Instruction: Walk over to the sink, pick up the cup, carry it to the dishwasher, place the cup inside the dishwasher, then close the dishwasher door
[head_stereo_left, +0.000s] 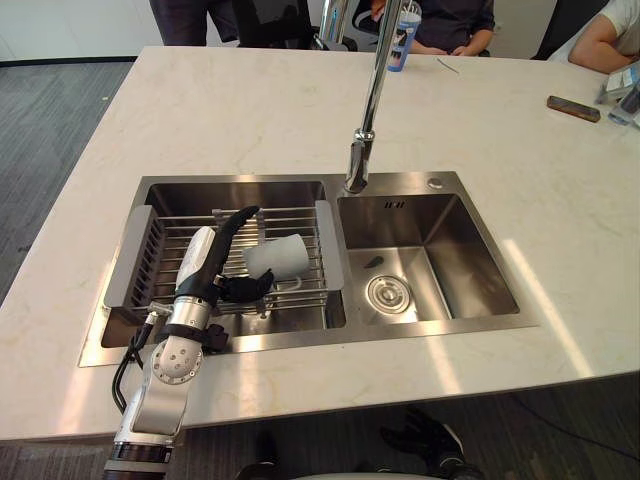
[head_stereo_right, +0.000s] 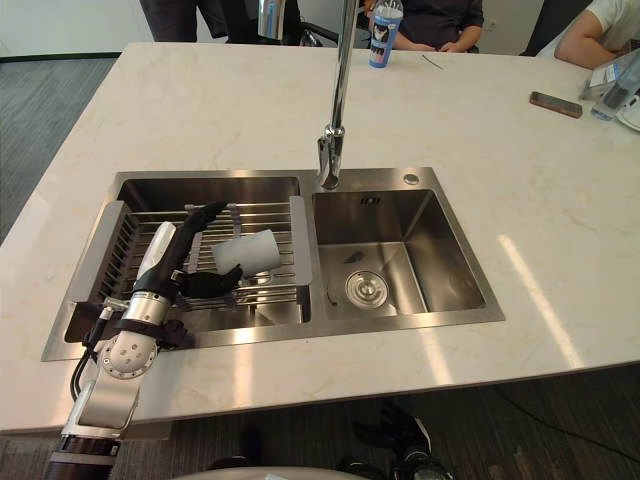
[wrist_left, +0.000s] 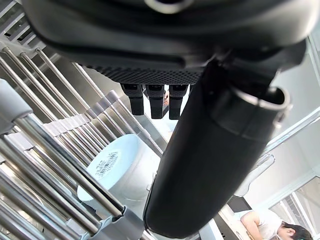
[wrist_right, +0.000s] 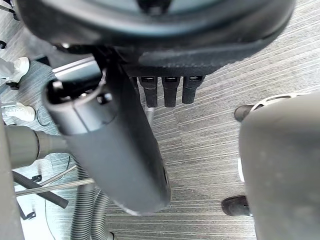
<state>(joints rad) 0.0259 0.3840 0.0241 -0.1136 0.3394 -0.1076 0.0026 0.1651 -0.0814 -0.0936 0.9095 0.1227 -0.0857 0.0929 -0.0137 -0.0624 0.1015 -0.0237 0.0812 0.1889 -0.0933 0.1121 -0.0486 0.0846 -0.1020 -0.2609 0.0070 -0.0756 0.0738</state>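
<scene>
1. We judge the step in hand to be the pick-up. We are at the sink (head_stereo_left: 440, 250), set into the pale counter (head_stereo_left: 250, 110), and the cup has not been lifted.
2. The cup (head_stereo_left: 277, 257) lies on its side on the wire rack (head_stereo_left: 128, 258) that spans the left basin. It rests towards the rack's right end, left of the faucet (head_stereo_left: 370, 100).
3. Our left hand (head_stereo_left: 205, 265) hovers over the rack just left of the cup. Its fingers (wrist_left: 152, 102) reach straight out towards the far side, and its thumb (wrist_left: 210, 165) is spread towards the cup's near edge.
4. The hand is wide open and grips nothing. We cannot tell whether the thumb touches the cup or only sits beside it.
5. Our right hand (wrist_right: 175, 65) hangs over the carpet (wrist_right: 225, 150) with its fingers relaxed and empty.
6. Next we would shift the left hand right until the cup's body sits between fingers and thumb, then close around it.
7. A cup on its side may roll across the bars when nudged, so we would close gently and lift only once the hold is firm.
</scene>
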